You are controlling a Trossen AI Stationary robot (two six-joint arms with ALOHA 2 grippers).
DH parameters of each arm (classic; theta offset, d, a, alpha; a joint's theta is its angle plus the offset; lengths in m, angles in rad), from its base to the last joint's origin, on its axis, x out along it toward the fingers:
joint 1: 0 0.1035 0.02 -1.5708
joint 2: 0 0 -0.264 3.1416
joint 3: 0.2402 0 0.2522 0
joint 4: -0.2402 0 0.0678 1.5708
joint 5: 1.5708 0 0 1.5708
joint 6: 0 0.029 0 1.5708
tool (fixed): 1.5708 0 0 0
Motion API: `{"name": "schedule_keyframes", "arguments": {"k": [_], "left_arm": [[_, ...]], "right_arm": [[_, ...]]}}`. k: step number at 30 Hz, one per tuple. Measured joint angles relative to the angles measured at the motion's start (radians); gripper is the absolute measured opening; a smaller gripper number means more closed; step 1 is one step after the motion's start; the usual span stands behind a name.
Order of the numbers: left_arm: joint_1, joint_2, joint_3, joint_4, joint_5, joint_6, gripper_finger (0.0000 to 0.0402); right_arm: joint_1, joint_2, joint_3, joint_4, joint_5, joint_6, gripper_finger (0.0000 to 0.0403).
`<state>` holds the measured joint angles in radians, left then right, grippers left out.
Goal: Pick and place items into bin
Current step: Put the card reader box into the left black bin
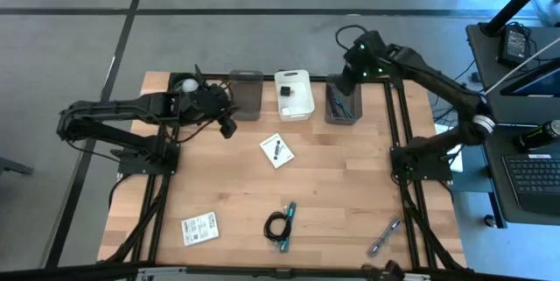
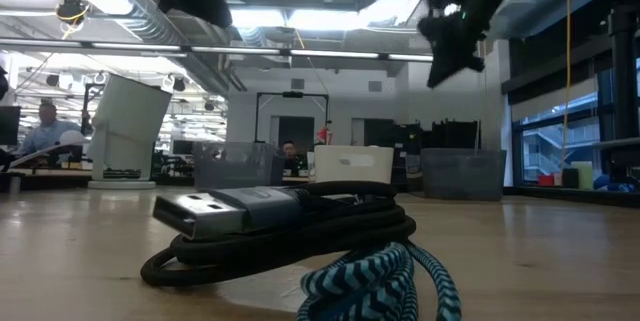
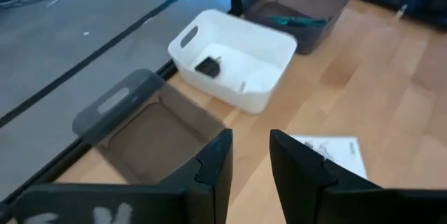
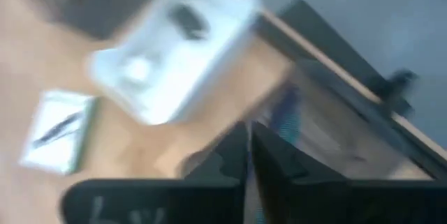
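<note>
Overhead, we see the right hand [image 1: 351, 73] above the dark grey bin [image 1: 342, 99], fingers nearly together, apparently empty. Our left hand [image 1: 226, 123] waits slightly parted beside the smoky translucent bin [image 1: 246, 94]. Next comes the white printed card [image 1: 276, 150] mid-table.

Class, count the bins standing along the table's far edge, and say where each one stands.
3: grey bin at left, white bin in the middle, dark bin at right.

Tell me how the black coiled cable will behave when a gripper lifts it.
The cable lies in a loose coil, so it will probably sag and uncoil. Its plug looks heavier and may dangle. A teal braided cord beside it could drag along.
</note>
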<state>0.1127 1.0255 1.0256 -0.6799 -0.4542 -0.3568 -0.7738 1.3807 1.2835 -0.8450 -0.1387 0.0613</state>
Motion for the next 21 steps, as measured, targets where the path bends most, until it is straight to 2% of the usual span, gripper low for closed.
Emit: {"name": "schedule_keyframes", "arguments": {"k": [2,6,11,15,21], "left_arm": [[0.000,0.025,0.000,0.034,0.000,-0.010,0.0090],[0.013,0.099,0.000,0.067,0.008,-0.048,0.0090],[0.045,0.219,-0.001,0.076,0.078,-0.099,0.0090],[0.062,0.318,-0.001,0.090,0.163,-0.105,0.0090],[0.064,0.442,-0.001,0.170,0.240,-0.239,0.0090]], "right_arm": [[0.052,-0.024,0.000,-0.006,-0.033,-0.020,0.0006],[0.184,-0.026,-0.003,-0.022,-0.040,-0.006,0.0013],[0.327,-0.020,-0.100,0.013,-0.041,0.125,0.0004],[0.400,-0.020,-0.245,0.128,-0.040,0.269,0.0006],[0.465,-0.019,-0.461,0.464,-0.073,0.465,0.0007]]}}
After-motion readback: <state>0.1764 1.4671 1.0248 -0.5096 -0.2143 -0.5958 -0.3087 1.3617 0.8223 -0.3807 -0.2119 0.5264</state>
